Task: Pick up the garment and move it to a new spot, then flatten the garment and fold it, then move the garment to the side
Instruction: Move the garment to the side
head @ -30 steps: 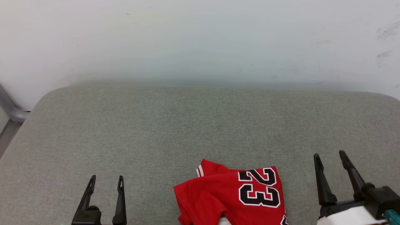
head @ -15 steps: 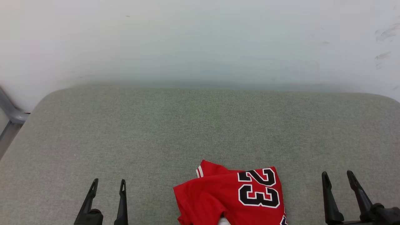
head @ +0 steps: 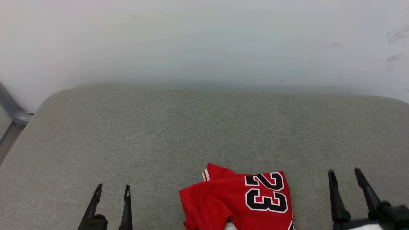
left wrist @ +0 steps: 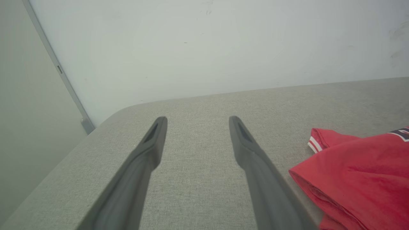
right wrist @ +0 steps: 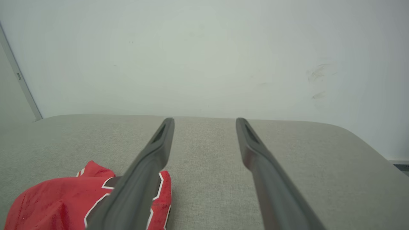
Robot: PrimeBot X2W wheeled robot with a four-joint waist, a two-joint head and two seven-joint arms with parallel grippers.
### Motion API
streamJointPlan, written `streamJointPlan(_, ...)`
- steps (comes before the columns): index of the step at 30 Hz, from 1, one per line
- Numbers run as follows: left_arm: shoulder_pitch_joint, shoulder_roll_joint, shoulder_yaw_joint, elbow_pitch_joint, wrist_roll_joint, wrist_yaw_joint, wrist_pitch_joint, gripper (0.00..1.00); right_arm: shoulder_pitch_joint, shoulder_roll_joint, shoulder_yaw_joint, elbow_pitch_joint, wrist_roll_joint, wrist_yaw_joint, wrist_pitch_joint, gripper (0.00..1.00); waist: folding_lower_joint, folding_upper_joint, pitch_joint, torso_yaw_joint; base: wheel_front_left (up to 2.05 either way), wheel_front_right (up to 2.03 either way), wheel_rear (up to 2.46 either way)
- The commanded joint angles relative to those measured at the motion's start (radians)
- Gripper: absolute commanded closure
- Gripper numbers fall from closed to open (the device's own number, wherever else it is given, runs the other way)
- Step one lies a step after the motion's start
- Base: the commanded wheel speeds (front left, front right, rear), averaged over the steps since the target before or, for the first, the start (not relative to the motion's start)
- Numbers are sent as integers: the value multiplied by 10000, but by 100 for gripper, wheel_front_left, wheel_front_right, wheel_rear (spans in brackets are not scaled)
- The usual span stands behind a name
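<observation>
The garment [head: 223, 204], a bright red jersey with a black-and-white "23", lies crumpled at the near edge of the grey surface; its lower part runs out of the head view. Red-white striped trim shows at its upper left corner. My left gripper [head: 113, 189] stands open at the lower left, well to the left of the garment, with nothing between its fingers. My right gripper [head: 344, 172] stands open to the garment's right, also empty. The garment [left wrist: 358, 172] shows at the right of the left wrist view, beside my left gripper [left wrist: 195, 119]. In the right wrist view the garment [right wrist: 57, 201] lies at the lower left, partly behind the left finger of my right gripper [right wrist: 205, 120].
The grey padded fabric surface [head: 191, 127] has rounded corners and stretches back to a white wall [head: 204, 41]. A grey metal frame [head: 12, 111] stands past its left edge. Bare fabric lies beyond and to both sides of the garment.
My right gripper has drawn back toward the near edge over the second. The left gripper sank slightly lower in view. The garment lies as before.
</observation>
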Motion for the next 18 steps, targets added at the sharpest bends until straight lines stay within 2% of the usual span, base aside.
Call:
streamJointPlan(1,-39,-8,-31,12,-21,55,-23,0,-289,47,-9,-53,-125,-8,-12,0,0,-1,15,13,0,0,0)
streamJointPlan(3,-90,-13,-47,20,-25,59,-23,0,-693,-41,-23,-103,-136,-8,158,0,0,-1,49,39,0,0,0)
streamJointPlan(8,-169,-5,-52,12,-44,76,-23,0,-2057,-896,466,-319,289,-9,1420,0,0,-1,142,96,0,0,0)
streamJointPlan(18,-297,-58,-112,110,-80,78,-23,0,-3968,-2928,3094,-77,2394,-10,6199,0,0,-1,249,260,0,0,0)
